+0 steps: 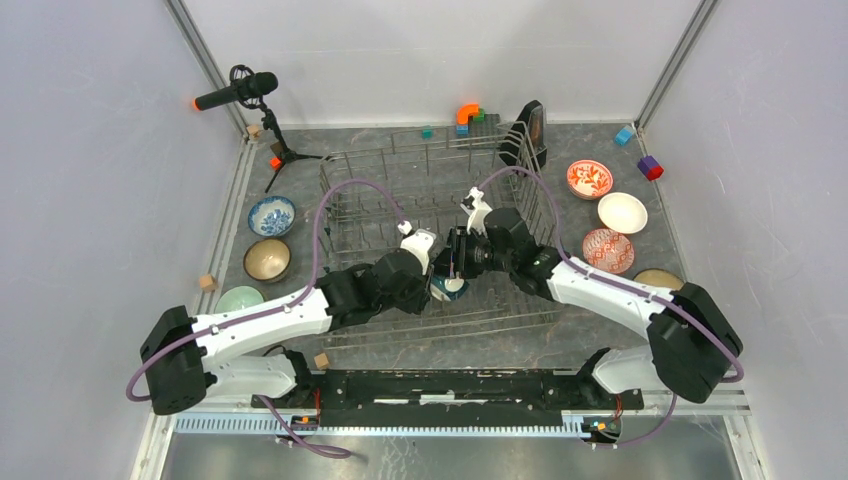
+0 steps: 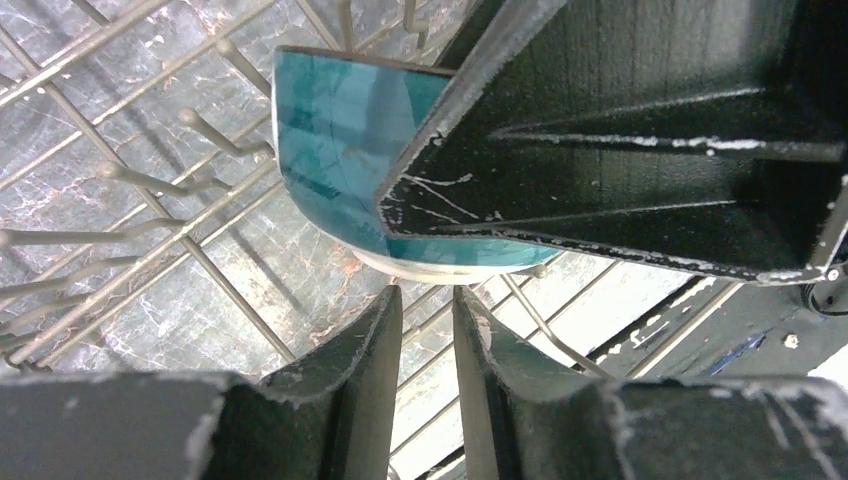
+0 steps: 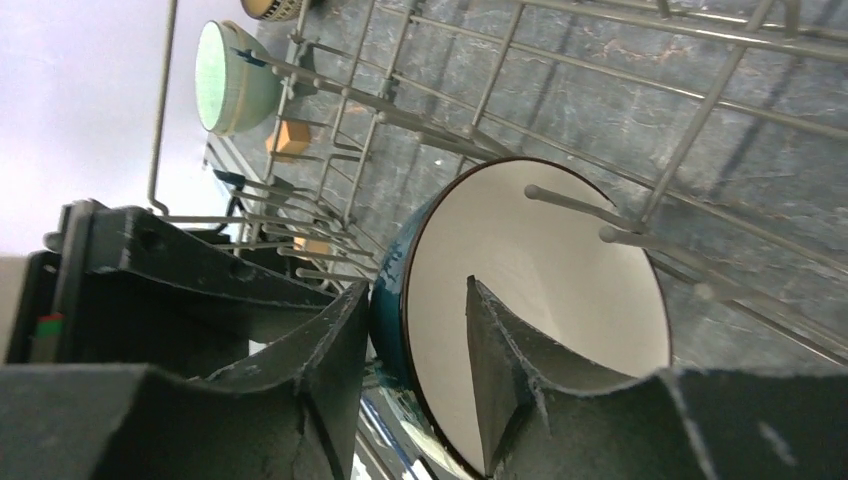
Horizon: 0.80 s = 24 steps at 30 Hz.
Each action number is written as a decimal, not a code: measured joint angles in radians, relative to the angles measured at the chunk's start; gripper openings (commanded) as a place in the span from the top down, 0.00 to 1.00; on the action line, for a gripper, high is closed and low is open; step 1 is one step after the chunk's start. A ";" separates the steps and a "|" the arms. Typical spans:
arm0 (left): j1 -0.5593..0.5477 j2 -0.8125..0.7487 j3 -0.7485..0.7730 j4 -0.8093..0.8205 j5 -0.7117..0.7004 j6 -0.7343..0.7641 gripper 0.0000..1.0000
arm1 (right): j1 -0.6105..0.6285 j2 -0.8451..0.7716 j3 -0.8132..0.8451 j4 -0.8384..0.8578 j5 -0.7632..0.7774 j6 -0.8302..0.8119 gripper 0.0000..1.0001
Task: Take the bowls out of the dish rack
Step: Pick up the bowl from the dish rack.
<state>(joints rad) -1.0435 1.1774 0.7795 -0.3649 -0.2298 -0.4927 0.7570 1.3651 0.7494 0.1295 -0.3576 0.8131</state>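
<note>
A teal bowl with a white inside (image 1: 449, 287) stands on edge between the tines of the grey wire dish rack (image 1: 400, 165). My right gripper (image 1: 455, 262) straddles its rim: in the right wrist view, the gripper (image 3: 418, 285) has one finger on the teal outer wall and one inside the bowl (image 3: 540, 270), not shut on it. My left gripper (image 1: 437, 272) is beside it. In the left wrist view, the gripper (image 2: 428, 292) is almost closed and empty, just below the bowl's white base (image 2: 340, 130). The right gripper's finger (image 2: 620, 120) covers part of the bowl.
Left of the rack lie blue-white (image 1: 271, 215), tan (image 1: 267, 259) and mint green (image 1: 240, 299) bowls. Right of it lie red-floral (image 1: 589, 179), white (image 1: 622, 212), red-lattice (image 1: 608, 250) and another bowl (image 1: 658, 279). A microphone on a tripod (image 1: 235, 92) stands far left. Coloured blocks lie behind the rack.
</note>
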 measured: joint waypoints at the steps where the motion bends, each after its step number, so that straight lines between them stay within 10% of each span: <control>1: 0.001 -0.004 0.003 0.001 -0.005 0.000 0.61 | -0.003 -0.005 0.013 -0.034 0.003 -0.018 0.50; 18: 0.009 -0.010 0.010 0.053 -0.034 0.012 0.62 | -0.096 -0.025 0.091 -0.208 -0.163 -0.235 0.71; 24: 0.007 -0.010 0.004 0.045 -0.037 0.012 0.63 | -0.112 -0.021 0.048 -0.137 -0.254 -0.231 0.97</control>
<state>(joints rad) -1.0363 1.1679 0.7837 -0.3202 -0.2668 -0.4805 0.6449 1.3437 0.7971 -0.0074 -0.6113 0.5819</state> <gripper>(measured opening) 0.378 0.380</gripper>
